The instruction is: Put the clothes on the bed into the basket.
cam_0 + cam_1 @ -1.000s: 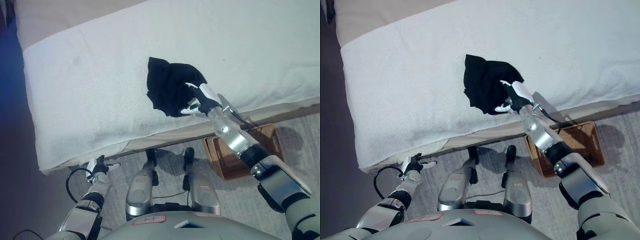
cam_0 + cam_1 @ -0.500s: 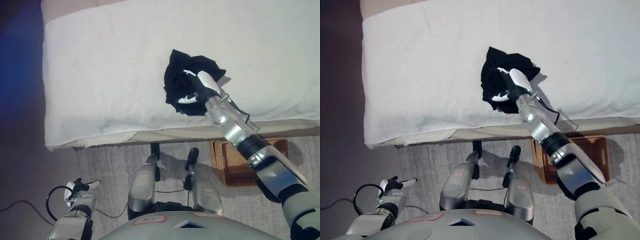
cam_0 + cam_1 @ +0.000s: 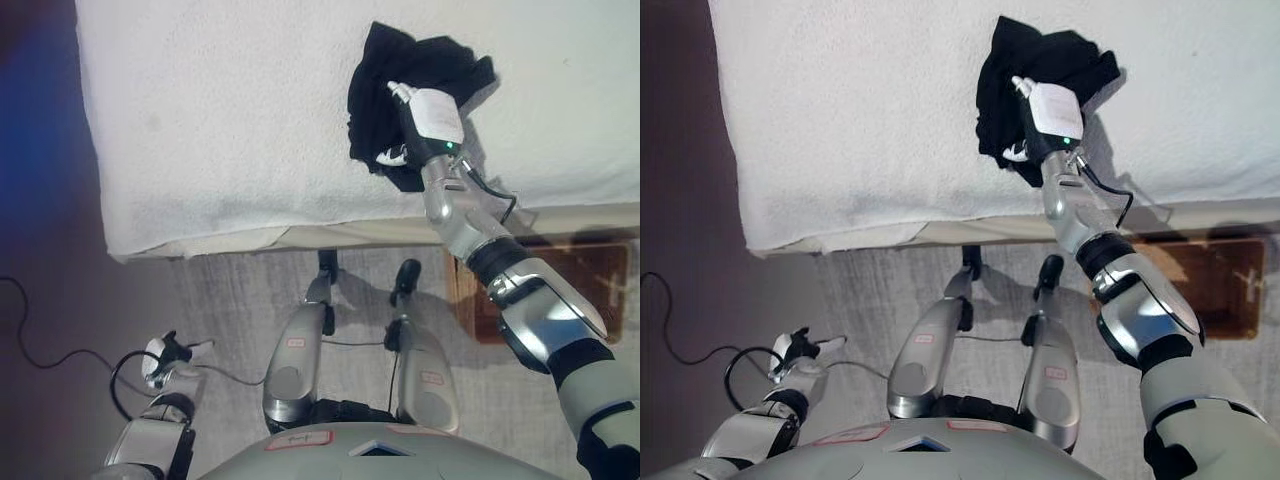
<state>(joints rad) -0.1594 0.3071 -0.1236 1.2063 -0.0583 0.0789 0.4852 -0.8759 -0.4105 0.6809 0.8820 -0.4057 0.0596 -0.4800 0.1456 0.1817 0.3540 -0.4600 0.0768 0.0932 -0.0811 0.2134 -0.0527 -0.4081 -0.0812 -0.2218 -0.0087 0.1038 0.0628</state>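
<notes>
A crumpled black garment [image 3: 400,75] lies on the bed's white cover [image 3: 230,110], close to the near edge. My right hand [image 3: 428,120] rests on top of it, fingers and thumb spread on the cloth, white tips showing on both sides of a bunched fold. The brown wooden basket [image 3: 1220,285] stands on the floor to the right, just below the bed's edge and partly behind my right arm. My left hand [image 3: 800,350] hangs low at the lower left over the floor, far from the bed, fingers relaxed and holding nothing.
The bed's near edge [image 3: 330,235] runs across the middle of the view, with grey carpet [image 3: 230,300] below it. Dark floor lies past the bed's left end.
The whole view has shifted, so the bed and garment now sit higher. My right hand has stayed on the black garment, which looks more bunched. My left hand has moved away from the bed's edge.
</notes>
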